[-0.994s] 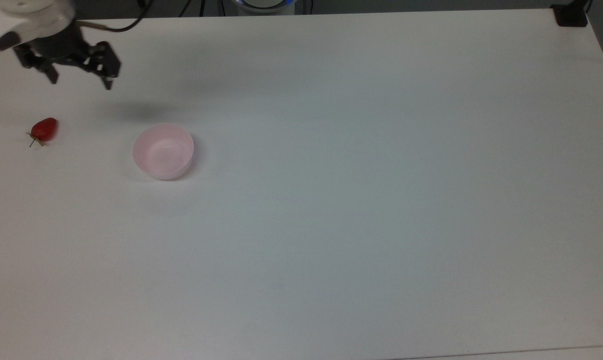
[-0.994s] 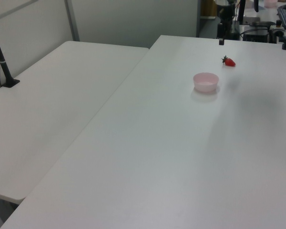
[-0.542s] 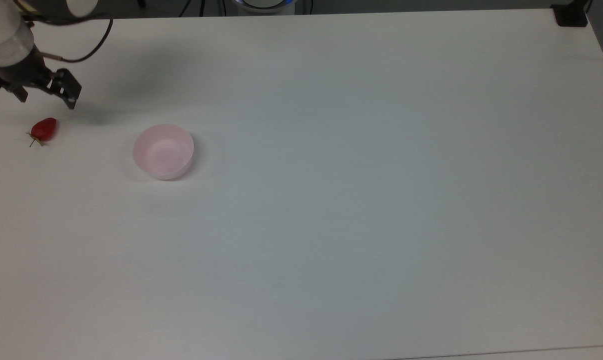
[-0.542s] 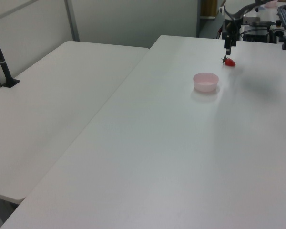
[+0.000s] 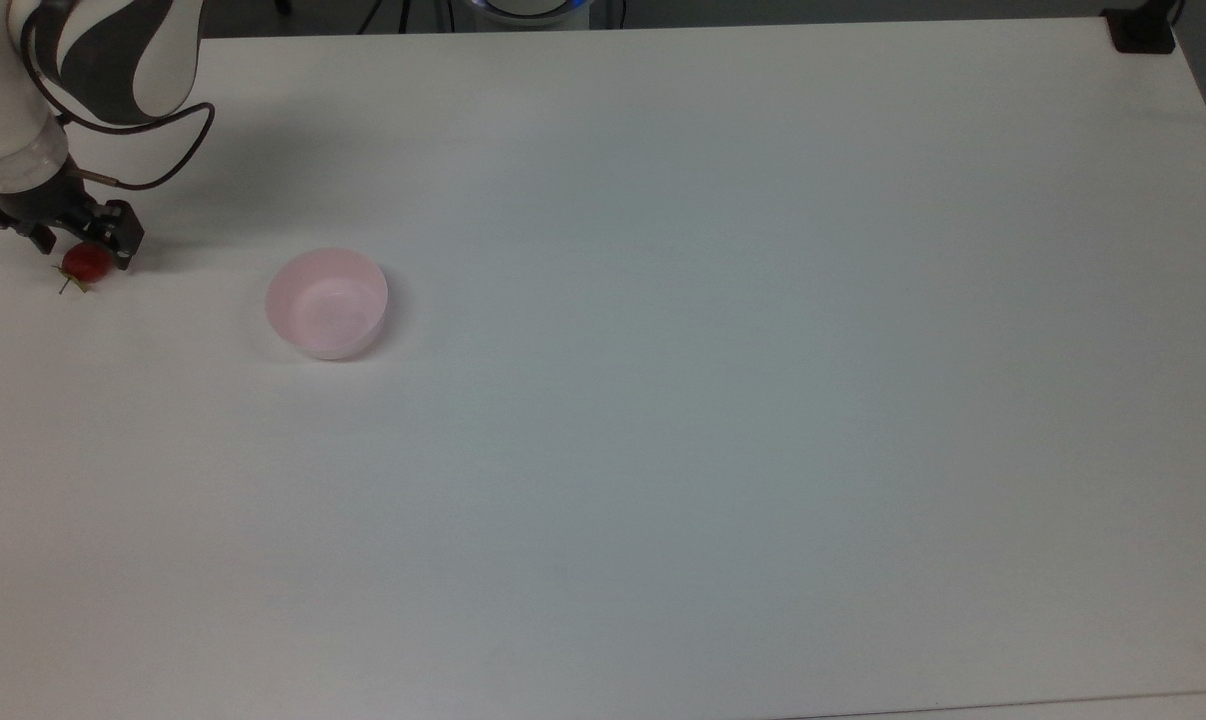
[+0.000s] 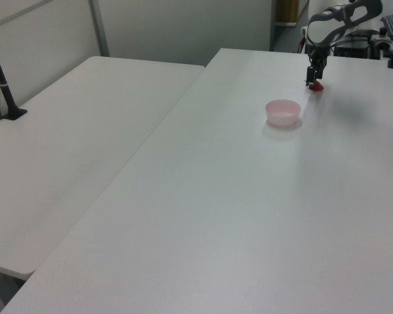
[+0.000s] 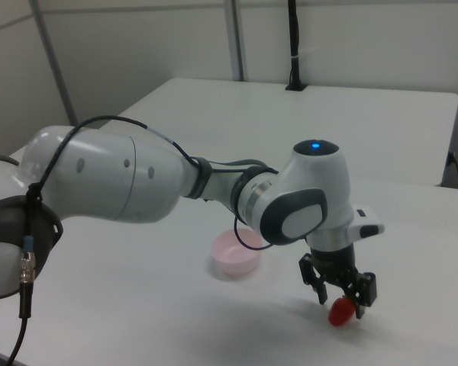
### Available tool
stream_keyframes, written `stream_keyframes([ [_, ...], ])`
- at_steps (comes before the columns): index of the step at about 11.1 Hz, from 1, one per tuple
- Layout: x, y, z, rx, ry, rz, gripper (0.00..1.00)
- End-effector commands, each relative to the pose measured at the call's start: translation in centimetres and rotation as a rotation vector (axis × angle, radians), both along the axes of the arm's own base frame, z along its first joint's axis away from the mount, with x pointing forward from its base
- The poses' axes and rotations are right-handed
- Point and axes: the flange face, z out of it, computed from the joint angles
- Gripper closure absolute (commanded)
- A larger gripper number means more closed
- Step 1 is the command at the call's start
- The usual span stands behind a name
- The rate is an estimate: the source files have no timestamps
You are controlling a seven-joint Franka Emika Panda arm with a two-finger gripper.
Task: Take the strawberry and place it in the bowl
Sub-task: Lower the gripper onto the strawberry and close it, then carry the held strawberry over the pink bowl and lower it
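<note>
Tool was low over the white counter at the top view's far left, fingers spread apart with one on each side of the strawberry, not clamped on it as far as could be told. Strawberry sat on the counter between the fingers, leafy stem end pointing toward the top view's lower left. In the right view the tool pointed straight down and the strawberry showed red just below and between the fingertips, resting on the surface. In the left view the tool stood over the strawberry near the far end of the counter. Pink bowl stood upright and empty, apart from the strawberry, to the top view's right of it; in the right view the bowl lay to the left of the tool, in the left view the bowl was nearer the camera than the tool. White arm with a black cable reached across to the tool.
</note>
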Motion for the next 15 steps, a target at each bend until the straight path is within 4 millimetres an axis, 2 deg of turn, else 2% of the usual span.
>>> stream_keyframes([
  [1,0.3,-0.4,-1.4,-0.016,-0.044,-0.087,0.49],
  [3,0.4,0.0,-0.7,-0.007,-0.050,-0.104,0.77],
  [5,1.0,2.1,2.2,0.015,-0.042,-0.119,0.81],
  [6,1.9,4.7,3.9,0.025,-0.027,-0.088,0.80],
  [8,4.1,11.3,7.1,0.039,-0.013,-0.049,0.80],
  [9,5.6,15.1,7.6,0.040,-0.016,-0.040,0.79],
  [11,7.8,22.0,7.2,0.042,-0.021,-0.043,0.79],
  [12,8.3,24.4,6.9,0.041,-0.018,-0.041,0.79],
  [13,8.6,25.9,6.3,0.042,-0.009,-0.032,0.79],
  [15,8.6,26.8,5.3,0.036,0.011,-0.022,0.76],
])
